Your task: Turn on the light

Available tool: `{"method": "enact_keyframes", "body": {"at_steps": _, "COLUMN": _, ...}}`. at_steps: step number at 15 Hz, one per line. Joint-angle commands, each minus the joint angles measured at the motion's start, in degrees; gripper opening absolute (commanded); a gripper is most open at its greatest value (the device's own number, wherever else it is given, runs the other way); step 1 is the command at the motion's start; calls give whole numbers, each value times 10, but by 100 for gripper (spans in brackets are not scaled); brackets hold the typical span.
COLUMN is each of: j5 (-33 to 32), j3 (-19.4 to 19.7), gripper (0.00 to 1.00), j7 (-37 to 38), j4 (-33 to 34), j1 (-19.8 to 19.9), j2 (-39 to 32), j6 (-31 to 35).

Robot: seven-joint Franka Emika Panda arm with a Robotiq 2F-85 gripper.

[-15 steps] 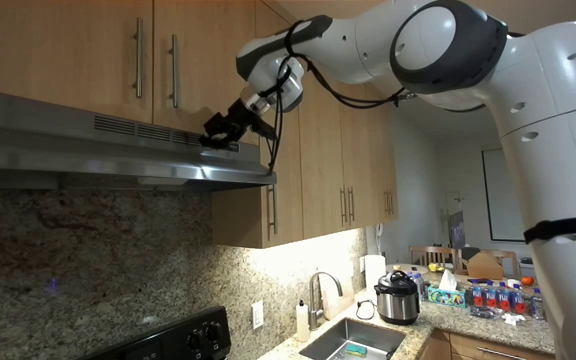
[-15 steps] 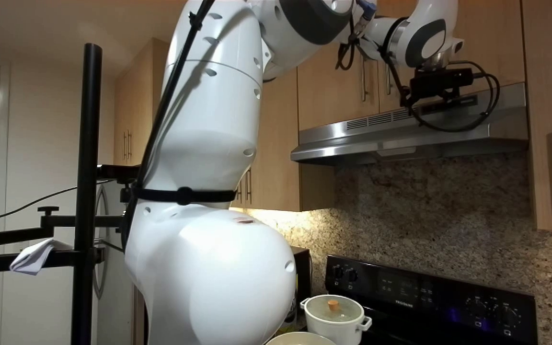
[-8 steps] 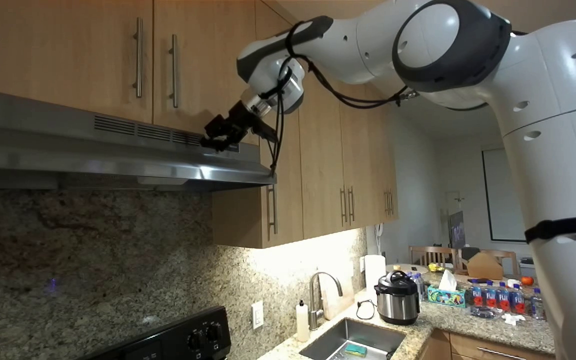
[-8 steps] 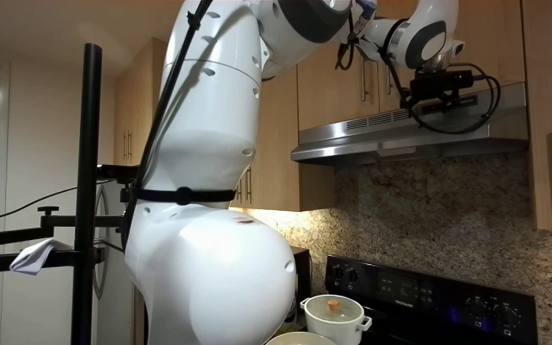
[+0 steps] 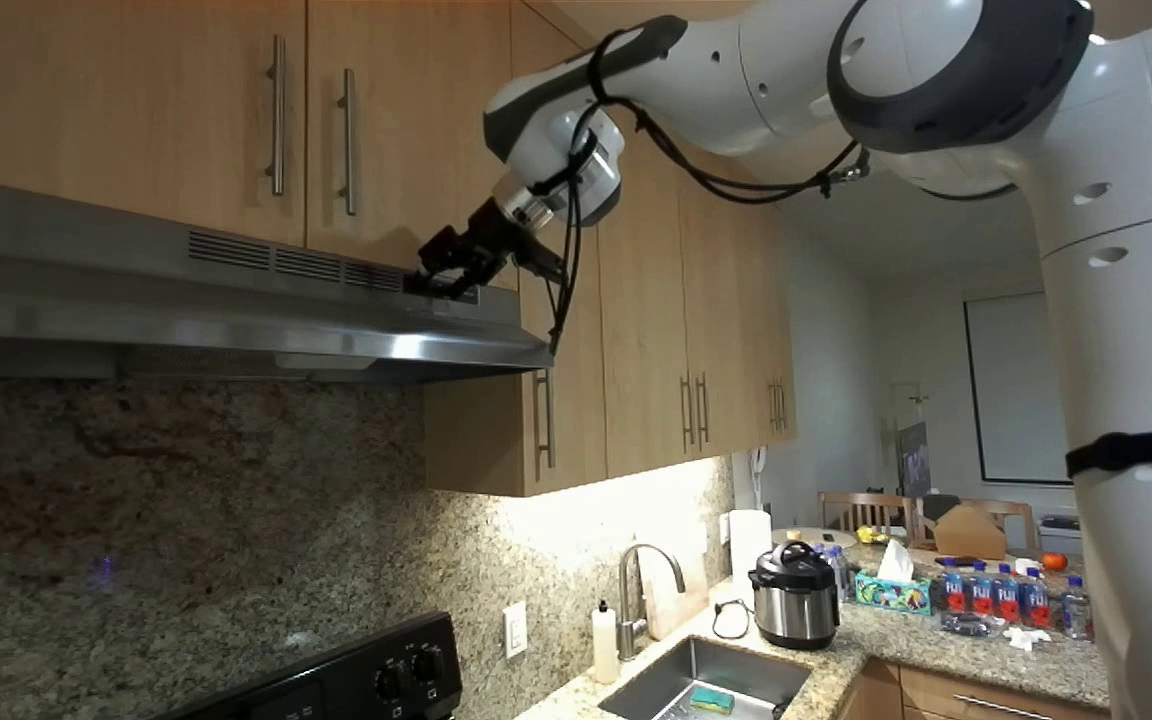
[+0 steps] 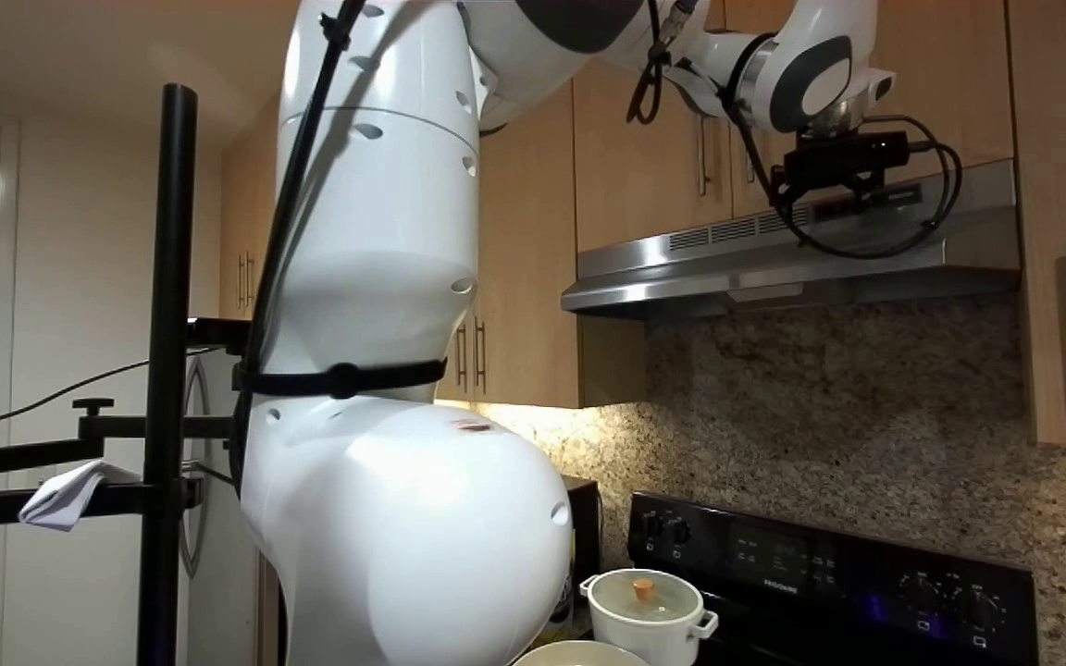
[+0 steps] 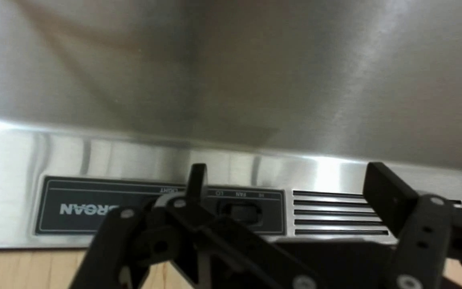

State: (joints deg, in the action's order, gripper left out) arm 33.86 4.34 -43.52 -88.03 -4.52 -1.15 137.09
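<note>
A dark control panel (image 7: 130, 200) on the steel range hood (image 7: 239, 88) appears upside down in the wrist view. It carries a "LIGHT" label (image 7: 169, 190) and a fan switch (image 7: 245, 212). The light's own switch is hidden behind my left-hand finger (image 7: 196, 180), which overlaps the panel beside that label; whether it touches cannot be told. My gripper (image 7: 290, 182) is open, its fingers wide apart with nothing between them. In an exterior view the gripper (image 5: 426, 266) is at the hood's upper front face. Under the hood, a pale light lens (image 5: 324, 361) shows no glow.
Vent slots (image 7: 339, 212) lie beside the panel. Wooden cabinets (image 5: 416, 120) with bar handles rise right above the hood (image 6: 663, 268). Loose cables (image 5: 568, 250) hang from the wrist. Below are a black stove (image 6: 829, 573) and a white pot (image 6: 649, 615).
The arm's upper links have swung to one side, rightward or leftward depending on the exterior view. My gripper has shifted slightly the same way along the hood and stays open.
</note>
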Motion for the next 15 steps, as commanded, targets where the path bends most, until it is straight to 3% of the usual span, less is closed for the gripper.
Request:
{"method": "enact_keyframes", "body": {"at_steps": 1, "j5": -15, "j3": -2, "gripper": 100, "j7": 13, "j4": -24, "j1": -3, "j2": 23, "j6": 17}}
{"method": "enact_keyframes", "body": {"at_steps": 7, "j5": -72, "j3": -22, "gripper": 100, "j7": 46, "j4": 5, "j1": 20, "j2": 8, "j6": 9}}
{"method": "enact_keyframes", "body": {"at_steps": 15, "j5": -135, "j3": -19, "gripper": 100, "j7": 93, "j4": 60, "j1": 2, "j2": -30, "j6": 16}}
